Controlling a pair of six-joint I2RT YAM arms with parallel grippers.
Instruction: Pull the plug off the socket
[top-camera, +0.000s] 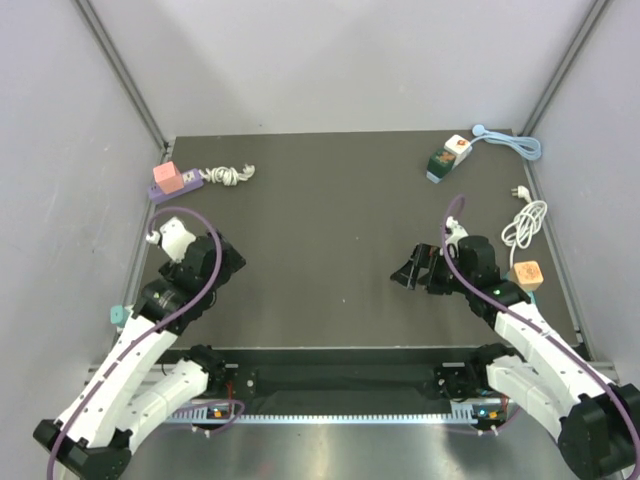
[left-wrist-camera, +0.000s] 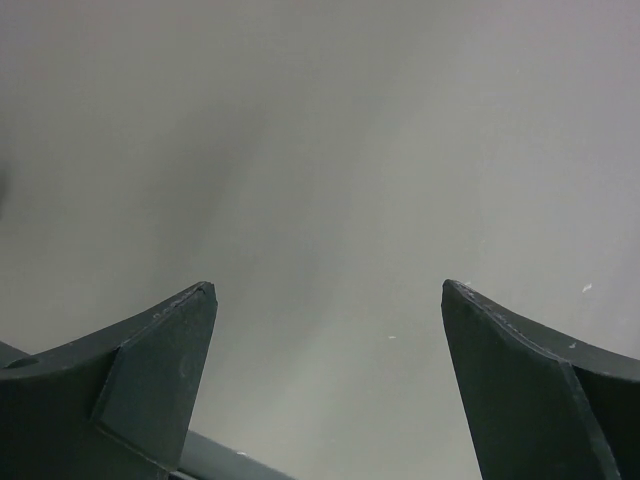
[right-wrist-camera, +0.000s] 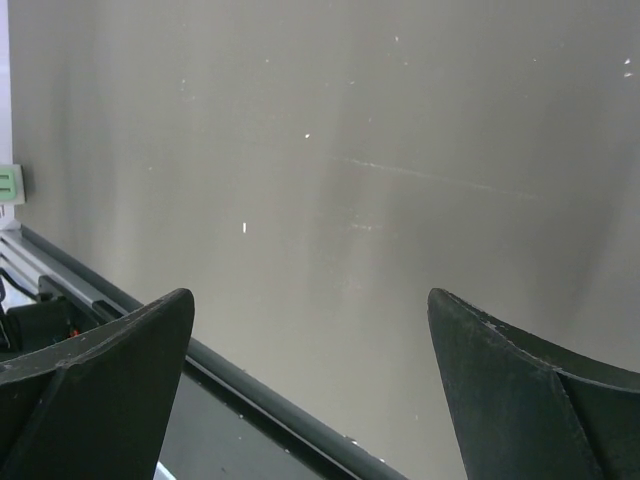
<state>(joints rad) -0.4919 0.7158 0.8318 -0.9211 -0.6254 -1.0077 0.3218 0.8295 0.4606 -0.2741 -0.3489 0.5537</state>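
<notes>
A pink plug (top-camera: 166, 176) sits in a purple socket block (top-camera: 176, 188) at the back left, with a bundled white cord (top-camera: 229, 175) beside it. At the back right a white and orange plug (top-camera: 457, 148) and a dark green one sit in a light blue socket block (top-camera: 438, 164) with a light blue cord (top-camera: 512, 143). My left gripper (top-camera: 231, 262) is open and empty at the left of the mat; its wrist view (left-wrist-camera: 328, 288) shows only bare grey surface between the fingers. My right gripper (top-camera: 404, 272) is open and empty right of centre, pointing left over bare mat (right-wrist-camera: 310, 292).
A loose white cord with a plug (top-camera: 525, 221) and a tan cube-shaped block (top-camera: 527, 275) lie at the right edge next to my right arm. A small teal piece (top-camera: 117, 315) sits at the left edge. Grey walls close in the dark mat (top-camera: 320, 220); a black rail (right-wrist-camera: 250, 385) runs along its front.
</notes>
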